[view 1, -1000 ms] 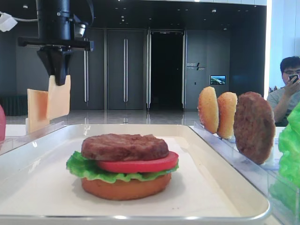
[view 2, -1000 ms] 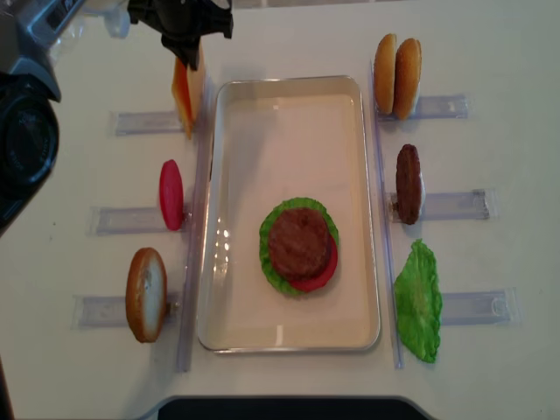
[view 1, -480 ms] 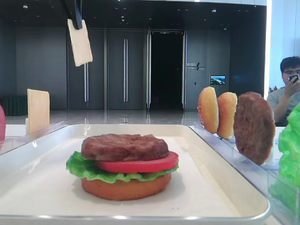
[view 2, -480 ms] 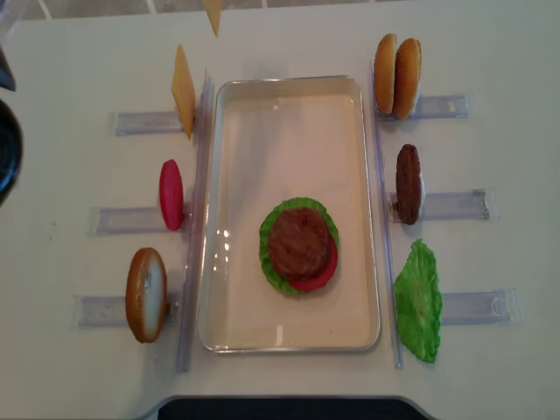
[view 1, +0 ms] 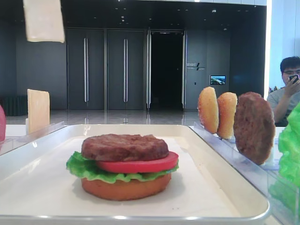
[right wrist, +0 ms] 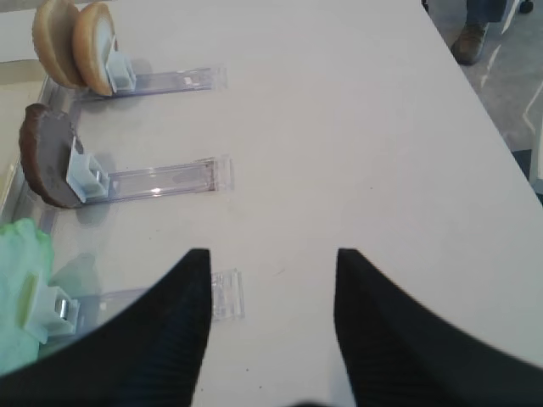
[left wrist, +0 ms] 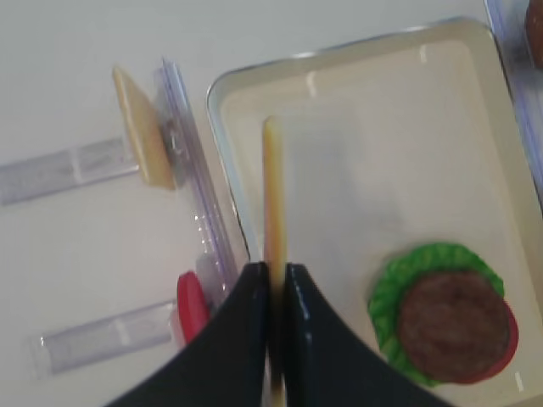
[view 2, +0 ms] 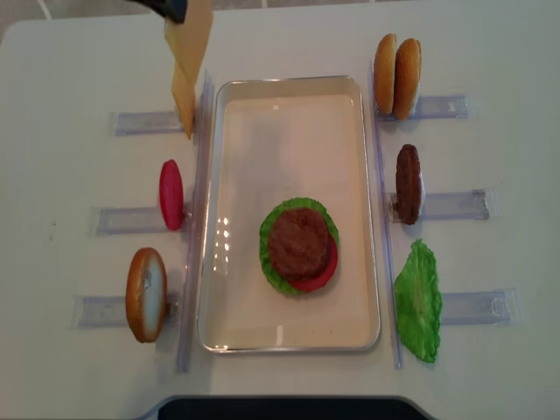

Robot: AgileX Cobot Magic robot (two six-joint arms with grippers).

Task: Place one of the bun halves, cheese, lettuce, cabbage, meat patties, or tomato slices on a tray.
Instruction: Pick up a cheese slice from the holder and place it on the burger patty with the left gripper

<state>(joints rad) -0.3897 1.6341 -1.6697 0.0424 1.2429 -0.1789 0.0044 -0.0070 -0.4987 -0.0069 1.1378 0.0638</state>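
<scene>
- The left gripper (left wrist: 273, 280) is clenched on a slice of cheese (left wrist: 273, 195), pinching its upper edge so the slice hangs edge-on between the two dark fingers (left wrist: 242, 339).
- In the overhead view this held cheese (view 2: 189, 33) hangs high at the top left, above the tray's (view 2: 289, 346) far left corner, in front of a second cheese slice (view 2: 182, 103) that stands upright in a clear rack (view 2: 144, 121).
- On the tray sits a stack: a bun half (view 1: 124, 187) at the bottom, then lettuce (view 1: 86, 168), a tomato slice (view 1: 138, 165) and a meat patty (view 1: 124, 146) on top.
- The right gripper (right wrist: 271, 263) hovers over bare table (right wrist: 356, 127), its fingers spread apart and holding nothing, beside racks carrying two buns (right wrist: 76, 42), a patty (right wrist: 44, 157) and a lettuce leaf (right wrist: 21, 288).
</scene>
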